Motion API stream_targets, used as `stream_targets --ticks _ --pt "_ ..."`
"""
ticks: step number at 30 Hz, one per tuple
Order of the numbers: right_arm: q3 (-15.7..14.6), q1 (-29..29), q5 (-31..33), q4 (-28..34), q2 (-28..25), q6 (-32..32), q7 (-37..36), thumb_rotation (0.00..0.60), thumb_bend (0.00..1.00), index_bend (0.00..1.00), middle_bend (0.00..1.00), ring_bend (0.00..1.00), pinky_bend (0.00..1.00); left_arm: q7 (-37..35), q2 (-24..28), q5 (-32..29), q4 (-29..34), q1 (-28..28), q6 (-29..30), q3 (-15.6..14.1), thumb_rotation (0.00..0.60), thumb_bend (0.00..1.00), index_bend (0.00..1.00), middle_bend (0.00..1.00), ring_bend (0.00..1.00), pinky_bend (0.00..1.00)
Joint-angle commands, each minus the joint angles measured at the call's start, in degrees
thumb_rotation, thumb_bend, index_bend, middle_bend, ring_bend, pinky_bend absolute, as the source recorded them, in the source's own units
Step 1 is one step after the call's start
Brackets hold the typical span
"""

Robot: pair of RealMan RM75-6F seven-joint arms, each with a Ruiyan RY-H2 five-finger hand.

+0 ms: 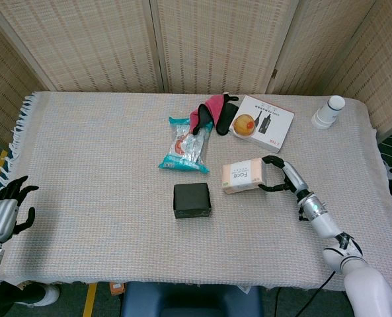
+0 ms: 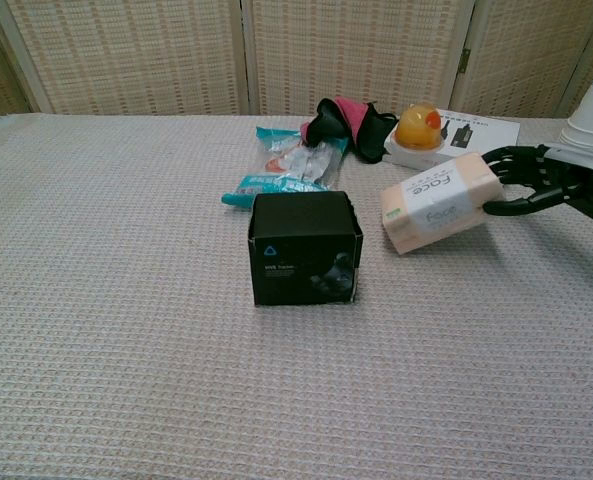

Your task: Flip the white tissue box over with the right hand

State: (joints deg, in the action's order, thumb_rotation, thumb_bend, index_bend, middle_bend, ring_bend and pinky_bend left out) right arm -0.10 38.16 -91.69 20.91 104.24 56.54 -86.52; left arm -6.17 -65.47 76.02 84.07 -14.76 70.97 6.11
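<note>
The white tissue box [image 1: 244, 176] is held close to the tablecloth, just right of centre, with grey "Face" print facing up. In the chest view the tissue box [image 2: 441, 205] is slightly tilted. My right hand [image 1: 281, 175] reaches in from the right and its fingers [image 2: 506, 158] wrap the box's right end from above and below, still gripping it. Off the table's near left corner, my left hand [image 1: 4, 211] hangs with fingers apart, holding nothing.
A black box [image 1: 192, 200] stands just left of the tissue box. Behind are a blue snack packet [image 1: 184, 144], a pink and black cloth [image 1: 212, 112], a white carton with an orange ball [image 1: 262, 120] and a white cup [image 1: 329, 111].
</note>
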Motion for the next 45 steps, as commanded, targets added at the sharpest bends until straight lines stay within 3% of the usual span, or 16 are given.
stream_targets --ticks 1,9,16,18,20,22,28,31,34,38,41,45 --pt "0.7 0.2 0.9 -1.4 0.6 0.5 6.4 0.600 0.23 0.43 0.37 0.24 0.00 0.1 0.0 0.1 0.0 0.0 0.0 -0.1 0.600 0.55 0.23 0.00 0.00 0.12" --pt "-0.8 0.8 0.4 3.7 -3.8 -3.1 17.3 0.600 0.23 0.42 0.37 0.24 0.00 0.5 0.0 0.1 0.4 0.0 0.0 -0.1 0.600 0.55 0.22 0.00 0.00 0.12" --pt "-1.5 1.9 1.5 11.4 -8.4 -9.4 21.9 0.600 0.23 0.31 0.37 0.17 0.00 0.7 0.0 0.2 0.5 -0.1 0.0 -0.2 0.600 0.56 0.23 0.00 0.00 0.12" --pt "-1.8 2.4 1.7 13.6 -9.6 -11.5 22.8 0.600 0.22 0.23 0.30 0.09 0.00 0.7 -0.1 0.1 0.4 -0.1 0.0 -0.1 0.600 0.56 0.22 0.00 0.00 0.12" --pt "-1.9 2.8 2.0 15.6 -10.7 -13.0 23.0 0.600 0.14 0.09 0.11 0.01 0.00 0.8 -0.1 0.1 0.4 -0.1 0.0 -0.1 0.600 0.56 0.22 0.00 0.00 0.12" --pt "-1.7 2.9 2.4 16.8 -11.3 -13.2 23.2 0.600 0.06 0.01 0.01 0.00 0.00 0.8 -0.1 0.1 0.4 -0.1 0.0 -0.1 0.600 0.56 0.22 0.00 0.00 0.12" --pt "-0.5 2.3 3.4 18.3 -12.0 -11.0 26.2 0.600 0.03 0.00 0.00 0.00 0.00 0.9 -0.1 0.0 0.4 -0.1 -0.1 -0.1 0.600 0.56 0.22 0.00 0.00 0.12" --pt "-0.3 2.1 3.7 22.2 -14.7 -10.2 29.3 0.600 0.03 0.00 0.00 0.00 0.00 1.0 -0.1 0.0 0.5 -0.2 -0.2 -0.1 0.600 0.56 0.22 0.00 0.00 0.12" --pt "0.4 0.7 4.5 30.5 -20.2 -7.4 35.0 0.600 0.03 0.00 0.00 0.00 0.00 0.8 0.0 0.2 0.5 -0.1 0.0 -0.2 0.600 0.55 0.22 0.00 0.00 0.12" --pt "2.7 -6.2 5.5 48.0 -28.8 7.3 46.0 0.600 0.03 0.00 0.00 0.00 0.00 0.8 -0.1 -0.1 0.4 -0.2 -0.3 -0.2 0.600 0.55 0.22 0.00 0.00 0.12" --pt "4.3 -11.8 5.8 58.2 -31.5 18.9 54.4 0.600 0.03 0.00 0.00 0.00 0.00 1.0 -0.3 0.0 0.3 -0.3 -0.6 -0.2 0.600 0.56 0.22 0.00 0.00 0.12" --pt "1.6 -16.6 4.7 68.0 -34.7 24.0 68.2 0.600 0.03 0.00 0.00 0.00 0.00 1.4 -0.5 0.2 0.3 -0.4 -0.6 -0.3 0.600 0.56 0.22 0.00 0.00 0.12"
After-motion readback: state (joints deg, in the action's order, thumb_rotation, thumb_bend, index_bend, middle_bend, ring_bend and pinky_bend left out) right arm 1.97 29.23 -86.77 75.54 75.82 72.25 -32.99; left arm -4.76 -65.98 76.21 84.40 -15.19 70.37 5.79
